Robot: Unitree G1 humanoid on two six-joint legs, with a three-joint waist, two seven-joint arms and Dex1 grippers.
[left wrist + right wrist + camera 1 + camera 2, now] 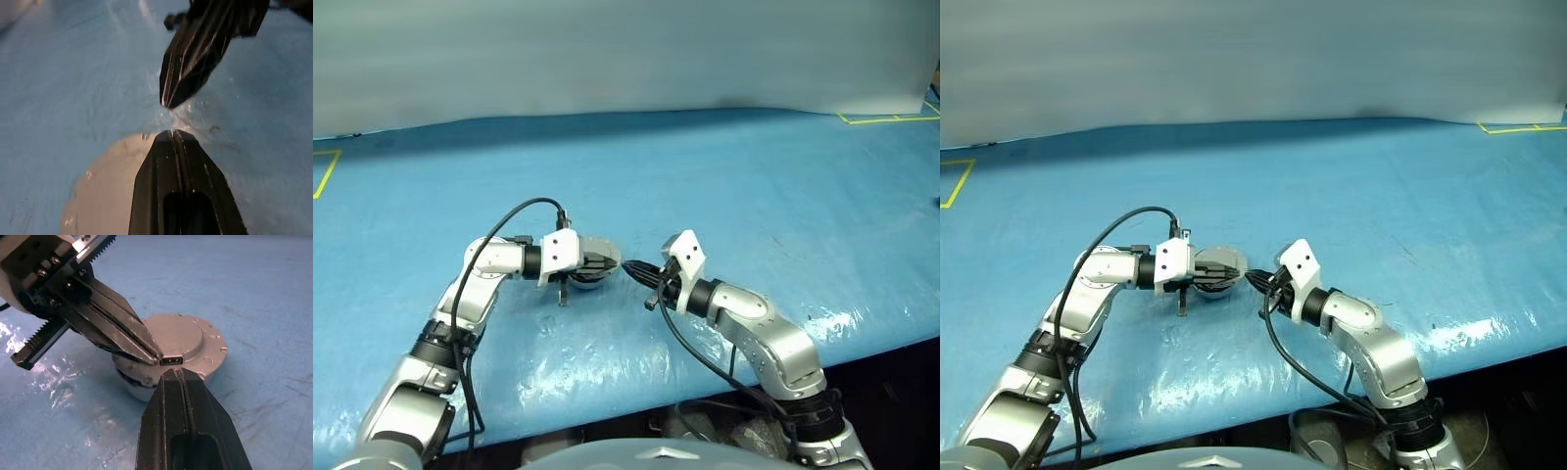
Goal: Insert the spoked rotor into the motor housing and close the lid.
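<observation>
1. Right end effector (182, 374): fingers together, holding nothing, tip just at the housing (146, 384) rim.
2. Left end effector (154, 355): fingers together, empty, lying across the lid (178, 335).
3. Lid sits down on the housing, mid-worktop (754, 176); rotor hidden, presumably inside.
4. Closing step looks nearly done. Next: confirm the lid is seated, back the left one off.

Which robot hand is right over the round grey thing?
The left gripper: its shut fingers lie over the closed lid. The right gripper points at it from beside, on the blue table.
</observation>
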